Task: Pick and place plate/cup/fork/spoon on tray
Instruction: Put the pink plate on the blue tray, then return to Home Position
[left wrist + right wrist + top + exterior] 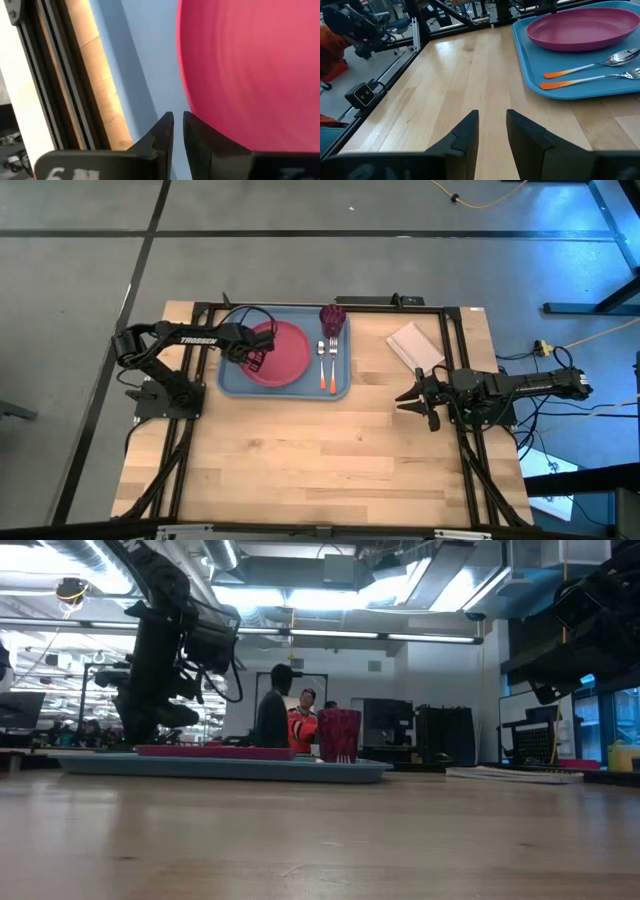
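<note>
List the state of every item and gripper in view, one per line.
plate: flat on the tray
cup: upright in a tray corner
spoon: lying on tray
fork: lying beside spoon
napkin: on table
left gripper: nearly closed, at plate's rim
right gripper: open, empty

Plate (250, 70) cropped (left wrist view); cup (635, 1) unseen rightward.

The tray (229, 381) lies at the table's (300, 470) far left. In it, the plate (290, 352) sits left, the spoon (323, 365) and fork (332, 363) side by side right, the cup (333, 319) behind them. A napkin (416, 345) lies right of the tray.
</note>
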Robot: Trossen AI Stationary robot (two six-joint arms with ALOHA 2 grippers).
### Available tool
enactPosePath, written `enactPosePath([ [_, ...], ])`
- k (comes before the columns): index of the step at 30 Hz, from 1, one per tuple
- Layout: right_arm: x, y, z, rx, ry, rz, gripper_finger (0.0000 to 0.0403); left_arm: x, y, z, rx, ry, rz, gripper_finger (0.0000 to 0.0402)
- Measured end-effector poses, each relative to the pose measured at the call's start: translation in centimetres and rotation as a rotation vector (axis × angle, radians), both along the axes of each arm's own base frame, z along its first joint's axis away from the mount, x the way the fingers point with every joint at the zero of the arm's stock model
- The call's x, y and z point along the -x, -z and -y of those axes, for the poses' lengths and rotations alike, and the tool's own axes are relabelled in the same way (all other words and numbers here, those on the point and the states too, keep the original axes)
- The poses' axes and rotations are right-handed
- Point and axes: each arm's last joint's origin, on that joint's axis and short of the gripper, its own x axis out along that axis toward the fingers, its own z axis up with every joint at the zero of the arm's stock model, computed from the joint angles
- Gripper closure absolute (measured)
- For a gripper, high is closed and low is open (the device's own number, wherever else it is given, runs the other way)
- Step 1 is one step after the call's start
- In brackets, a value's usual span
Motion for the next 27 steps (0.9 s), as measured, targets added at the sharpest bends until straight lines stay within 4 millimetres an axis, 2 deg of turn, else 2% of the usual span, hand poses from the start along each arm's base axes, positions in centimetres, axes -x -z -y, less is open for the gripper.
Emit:
enactPosePath([
  [3, 0.0, 0.0, 0.0, 0.0, 0.0, 0.0, 0.0299, 0.1, -0.3, 0.0, 0.001, 0.005, -0.029, 0.0367],
  [6, 0.0, 0.0, 0.0, 0.001, 0.0, 0.0, 0.0299, -0.3, -1.8, -0.1, -0.003, 0.035, -0.026, 0.0367],
  [11, 0.0, 0.0, 0.0, -0.003, 0.001, 0.0, 0.0299, -1.9, -7.1, 0.8, -0.056, 0.165, 0.071, 0.0367],
  [15, 0.0, 0.0, 0.0, 0.004, -0.001, 0.001, 0.0299, -2.3, -11.9, 2.8, -0.126, 0.303, 0.185, 0.0367],
  [18, 0.0, 0.0, 0.0, 0.001, 0.0, 0.001, 0.0299, -1.9, -14.4, 4.7, -0.172, 0.395, 0.287, 0.0367],
  [24, -0.1, -0.3, 0.0, 0.024, 0.001, 0.033, 0.0299, -0.3, -16.6, 8.1, -0.154, 0.535, 0.408, 0.0367],
  [27, -0.1, -0.3, 0.0, 0.047, -0.004, 0.044, 0.0299, 0.4, -16.8, 9.1, -0.136, 0.653, 0.382, 0.0367],
])
